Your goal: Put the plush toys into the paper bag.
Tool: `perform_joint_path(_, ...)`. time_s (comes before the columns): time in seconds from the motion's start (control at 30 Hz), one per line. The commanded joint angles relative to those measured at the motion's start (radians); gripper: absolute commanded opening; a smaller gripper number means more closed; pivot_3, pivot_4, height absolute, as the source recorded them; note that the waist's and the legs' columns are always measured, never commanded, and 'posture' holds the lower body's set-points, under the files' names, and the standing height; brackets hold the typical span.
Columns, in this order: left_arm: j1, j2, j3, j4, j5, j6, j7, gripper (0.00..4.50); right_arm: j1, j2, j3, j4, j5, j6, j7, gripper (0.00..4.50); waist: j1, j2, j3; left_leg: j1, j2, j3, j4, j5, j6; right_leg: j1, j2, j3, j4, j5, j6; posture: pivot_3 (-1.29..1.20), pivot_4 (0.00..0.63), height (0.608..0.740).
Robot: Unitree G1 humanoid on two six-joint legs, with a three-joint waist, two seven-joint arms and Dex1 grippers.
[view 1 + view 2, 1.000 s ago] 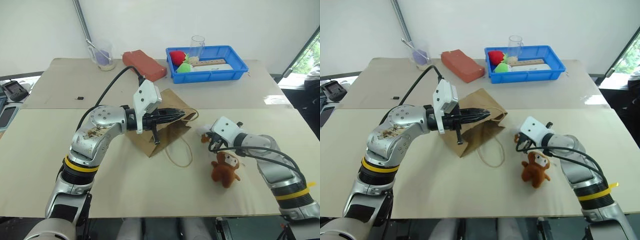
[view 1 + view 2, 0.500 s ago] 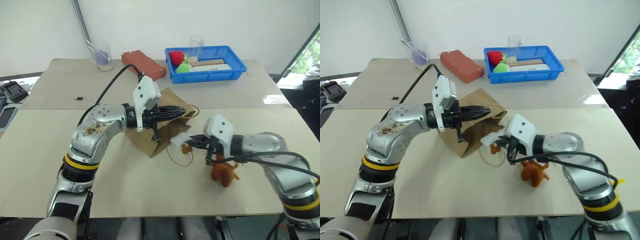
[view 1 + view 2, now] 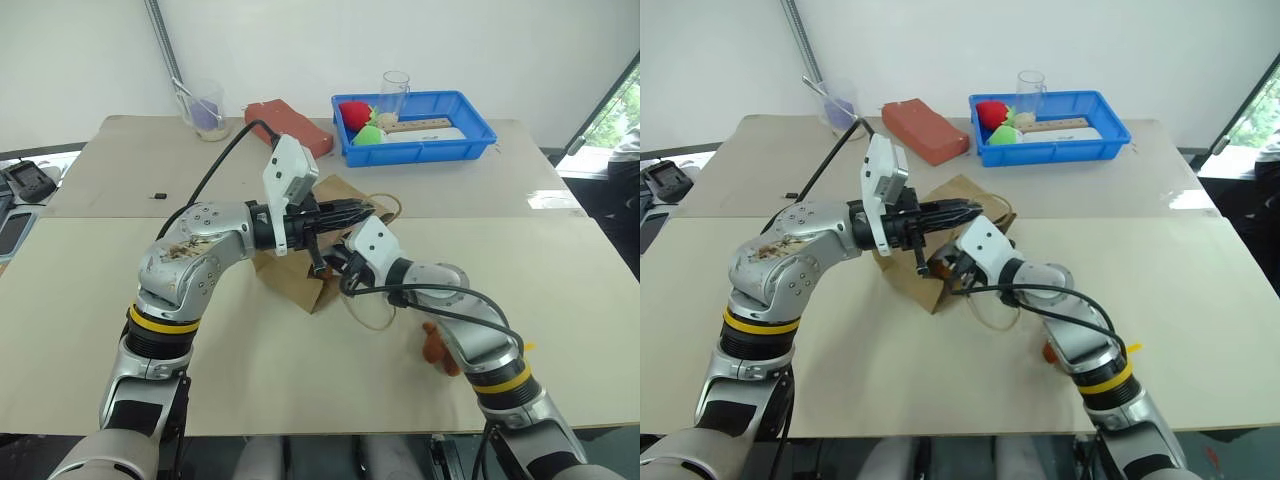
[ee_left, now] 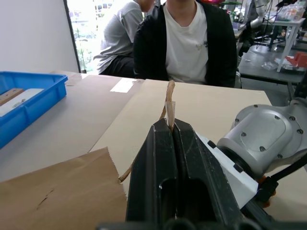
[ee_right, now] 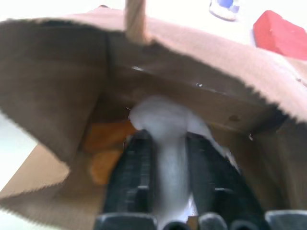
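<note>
Brown paper bag (image 3: 300, 275) near the middle of the bench (image 3: 90, 330), lying tilted with its mouth raised and facing the right arm. Left gripper (image 4: 171, 125) level at the bag's upper edge, fingers (image 4: 156, 163) pressed together and clamped on one tan rope handle (image 4: 169, 98), holding the mouth up. Second handle loop (image 3: 372, 312) lying loose on the bench below the mouth. Right gripper (image 5: 165, 151) reaching into the bag's mouth, its fingers (image 5: 134, 167) a little apart with the fluffy white plush toy (image 5: 165, 120) between them, inside the bag; whether gripped or merely touched, cannot tell. Orange feet (image 5: 108, 143) of that toy against the bag's inner wall beside the fingers. Brown-orange monkey plush (image 3: 434, 345) on the bench outside the bag, just beside the right forearm and partly hidden by it. Blue tray (image 3: 470, 135) at the far side of the bench, well apart from the bag, holding red and green round items (image 3: 360, 122). Clear glass (image 3: 395, 88) inside the tray at its back edge, reddish block (image 3: 288, 125) to the tray's left, clear jug (image 3: 203, 108) farther left. Two seated people (image 4: 184, 40) beyond the bench in the left wrist view.
</note>
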Motion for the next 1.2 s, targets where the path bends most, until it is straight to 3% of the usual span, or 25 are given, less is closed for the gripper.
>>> perform_joint_path(0.03, -0.017, 0.002, 0.016, -0.036, -0.018, 0.004, 0.007, 0.0, 0.015, -0.004, -0.05, -0.065, 0.014, -0.022, -0.007, 2.83, 0.001, 0.0, 0.0, 0.0, 0.0, 0.0, 0.0, 0.0, 0.0, 0.0, 0.0, 0.0, 0.0, 0.0, 0.0, 0.0, 0.15, 0.74)
perform_joint_path(0.2, -0.013, -0.003, 0.008, -0.033, -0.012, -0.003, 0.01, 0.0, 0.075, -0.103, -0.138, -0.207, 0.122, 0.074, 0.098, 4.48, 0.003, 0.0, 0.0, 0.0, 0.0, 0.0, 0.0, 0.0, 0.0, 0.0, 0.0, 0.0, 0.0, 0.0, 0.0, 0.0, 0.15, 0.74)
perform_joint_path(0.47, -0.006, 0.005, 0.001, -0.023, -0.006, -0.018, -0.003, 0.0, 0.298, -0.488, -0.374, -0.437, 0.372, 0.19, 0.4, 4.48, 0.014, 0.0, 0.0, 0.0, 0.0, 0.0, 0.0, 0.0, 0.001, 0.002, 0.0, -0.001, -0.002, 0.0, 0.0, 0.0, 0.15, 0.74)
perform_joint_path(0.63, -0.003, 0.006, 0.001, -0.021, -0.006, -0.019, -0.008, 0.0, 0.513, -0.667, -0.408, -0.409, 0.251, 0.051, 0.439, 4.48, 0.017, -0.001, 0.0, 0.001, 0.0, 0.001, 0.0, 0.0, 0.001, 0.003, 0.0, 0.0, -0.002, -0.001, 0.001, 0.0, 0.15, 0.74)
perform_joint_path(0.87, 0.003, 0.014, 0.005, -0.026, -0.006, -0.015, -0.009, 0.0, 0.638, -0.713, -0.372, -0.31, 0.101, -0.097, 0.395, 4.48, 0.018, -0.001, 0.001, 0.001, 0.0, 0.002, 0.001, 0.0, 0.001, 0.003, 0.0, 0.001, -0.002, -0.001, 0.001, 0.0, 0.15, 0.74)
perform_joint_path(0.97, 0.008, 0.019, 0.007, -0.034, -0.007, -0.011, -0.007, 0.0, 0.643, -0.705, -0.353, -0.263, 0.045, -0.153, 0.365, 3.67, 0.02, -0.001, 0.001, 0.001, 0.0, 0.002, 0.001, 0.0, 0.001, 0.003, 0.0, 0.001, -0.002, -0.001, 0.001, 0.0, 0.15, 0.74)
perform_joint_path(1.2, 0.013, 0.036, 0.018, -0.046, -0.025, 0.004, -0.012, 0.0, 0.65, -0.706, -0.35, -0.199, -0.003, -0.24, 0.361, 1.26, 0.024, -0.001, 0.001, 0.001, -0.001, 0.002, 0.001, 0.0, 0.001, 0.003, 0.0, 0.001, -0.002, -0.001, 0.001, 0.0, 0.15, 0.74)
